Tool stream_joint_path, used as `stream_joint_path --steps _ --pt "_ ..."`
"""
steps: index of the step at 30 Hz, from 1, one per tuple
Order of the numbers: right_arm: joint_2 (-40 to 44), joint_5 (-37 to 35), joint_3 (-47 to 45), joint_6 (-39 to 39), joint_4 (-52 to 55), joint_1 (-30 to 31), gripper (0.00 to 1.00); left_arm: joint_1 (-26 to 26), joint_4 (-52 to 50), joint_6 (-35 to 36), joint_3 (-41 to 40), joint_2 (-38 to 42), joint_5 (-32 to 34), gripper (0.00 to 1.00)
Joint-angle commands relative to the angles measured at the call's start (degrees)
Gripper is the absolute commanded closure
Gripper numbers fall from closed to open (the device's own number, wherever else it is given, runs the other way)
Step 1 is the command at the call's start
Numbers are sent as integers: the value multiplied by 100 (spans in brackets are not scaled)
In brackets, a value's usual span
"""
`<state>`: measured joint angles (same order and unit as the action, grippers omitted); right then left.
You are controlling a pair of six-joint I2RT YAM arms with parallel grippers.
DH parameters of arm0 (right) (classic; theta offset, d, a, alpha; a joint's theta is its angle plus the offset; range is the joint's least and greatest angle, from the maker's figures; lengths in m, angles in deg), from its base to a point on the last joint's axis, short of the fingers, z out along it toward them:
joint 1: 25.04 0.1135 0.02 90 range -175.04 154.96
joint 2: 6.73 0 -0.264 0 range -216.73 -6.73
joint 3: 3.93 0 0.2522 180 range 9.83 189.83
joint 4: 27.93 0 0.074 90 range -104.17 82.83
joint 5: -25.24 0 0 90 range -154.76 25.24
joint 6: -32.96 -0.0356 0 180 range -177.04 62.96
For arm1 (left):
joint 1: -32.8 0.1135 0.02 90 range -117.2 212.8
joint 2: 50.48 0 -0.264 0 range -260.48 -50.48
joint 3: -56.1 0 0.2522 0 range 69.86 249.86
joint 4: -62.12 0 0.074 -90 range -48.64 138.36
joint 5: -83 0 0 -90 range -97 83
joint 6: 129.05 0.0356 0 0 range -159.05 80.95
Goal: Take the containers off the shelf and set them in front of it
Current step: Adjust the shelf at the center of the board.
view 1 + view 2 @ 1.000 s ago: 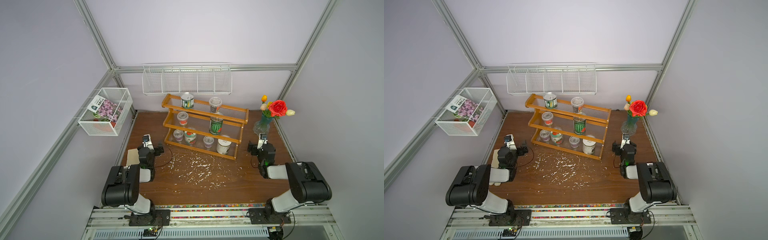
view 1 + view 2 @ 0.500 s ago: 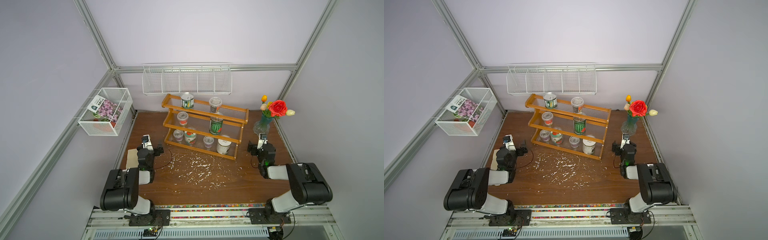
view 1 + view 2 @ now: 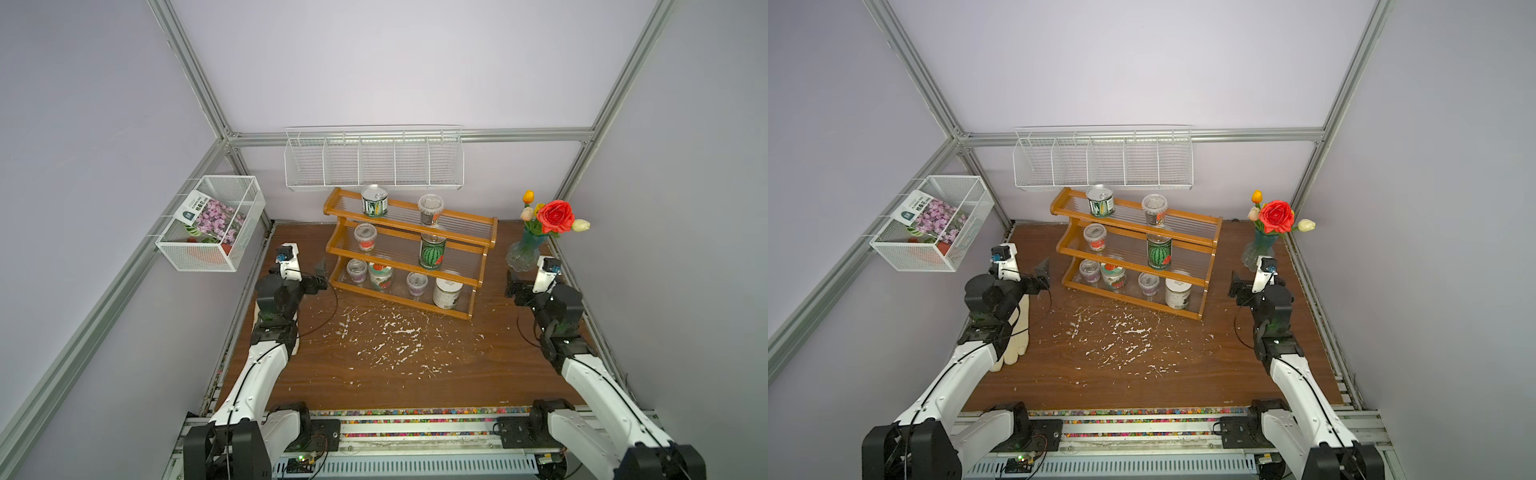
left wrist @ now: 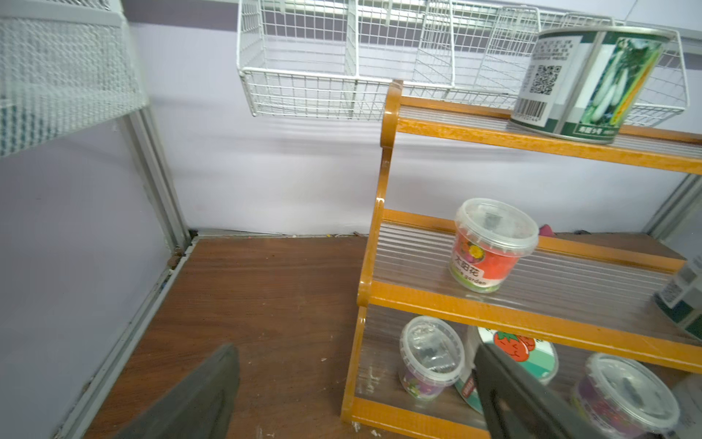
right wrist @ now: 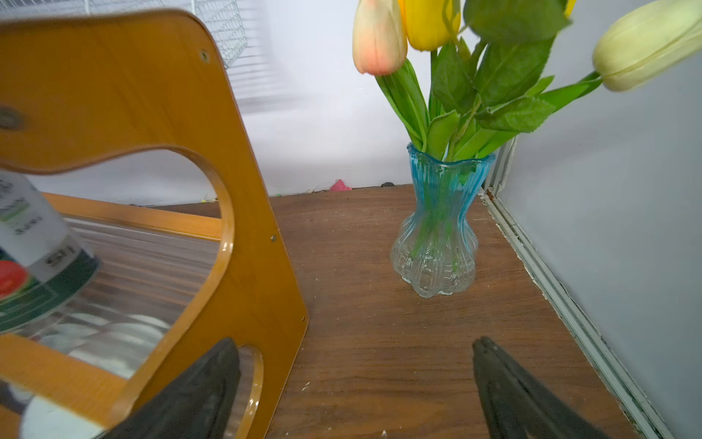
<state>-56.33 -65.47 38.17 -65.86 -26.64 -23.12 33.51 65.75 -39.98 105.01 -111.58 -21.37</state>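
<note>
The shelf (image 3: pixel 395 300) stands at the back of the table with all the containers on it. Its top tier holds a green-striped tin (image 3: pixel 374 200) and a clear cup (image 3: pixel 430 209). On the middle tier are a cup (image 3: pixel 365 237) and a watermelon tin (image 3: pixel 432 250). The bottom tier carries a cup (image 3: pixel 356 270), a tomato-lidded tub (image 3: pixel 380 274), another cup (image 3: pixel 417 283) and a white tin (image 3: pixel 447 293). My left gripper (image 3: pixel 321 274) (image 4: pixel 355 347) is open and empty at the shelf's left end. My right gripper (image 3: pixel 512 286) (image 5: pixel 353 342) is open and empty beside the right end panel (image 5: pixel 152 95).
A blue-green glass vase (image 3: pixel 525 251) (image 5: pixel 437 235) of flowers stands just behind the right gripper. A white wire divided rack (image 3: pixel 374 160) hangs over the shelf and a mesh basket (image 3: pixel 212 224) is on the left wall. White flecks (image 3: pixel 390 332) litter the table, and a pale glove (image 3: pixel 1017 332) lies under the left arm.
Both arms have unfolded, their elbows dropping lower. Each gripper has mainly risen higher over the table. Both stay open.
</note>
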Motion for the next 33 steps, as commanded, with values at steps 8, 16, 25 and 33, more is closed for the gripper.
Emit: stream_joint_path --steps 8,16,25,33 --pt "10 -55 1064 -575 2395 1181 3 129 -1176 391 1584 -1695 -1252 5" --pt "-707 -897 1420 -735 2220 1950 4 157 -1177 456 2533 -2981 -1579 13" --pt "-1535 -1700 1599 -733 1632 2146 17 157 -966 376 2909 -3618 -1804 39" --pt "-2210 -1905 1674 -674 1016 2144 27 157 -948 379 2918 -3712 -2067 70"
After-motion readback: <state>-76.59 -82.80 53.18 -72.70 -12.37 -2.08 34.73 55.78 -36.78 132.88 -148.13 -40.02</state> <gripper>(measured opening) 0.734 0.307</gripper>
